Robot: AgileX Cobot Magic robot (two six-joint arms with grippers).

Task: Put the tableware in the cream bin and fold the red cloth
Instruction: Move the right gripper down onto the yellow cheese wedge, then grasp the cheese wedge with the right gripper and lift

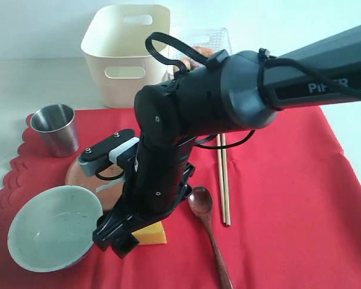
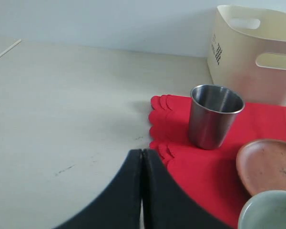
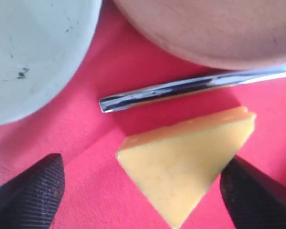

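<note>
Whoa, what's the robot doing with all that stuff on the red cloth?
The right pincer hangs open low over a yellow cheese wedge, a finger on each side, with the knife lying just beside it. The left pincer is shut and empty, off the red cloth's scalloped edge. The cup, plate, bowl, spoon and chopsticks all sit on the cloth, none yet in the cream bin behind.
</note>
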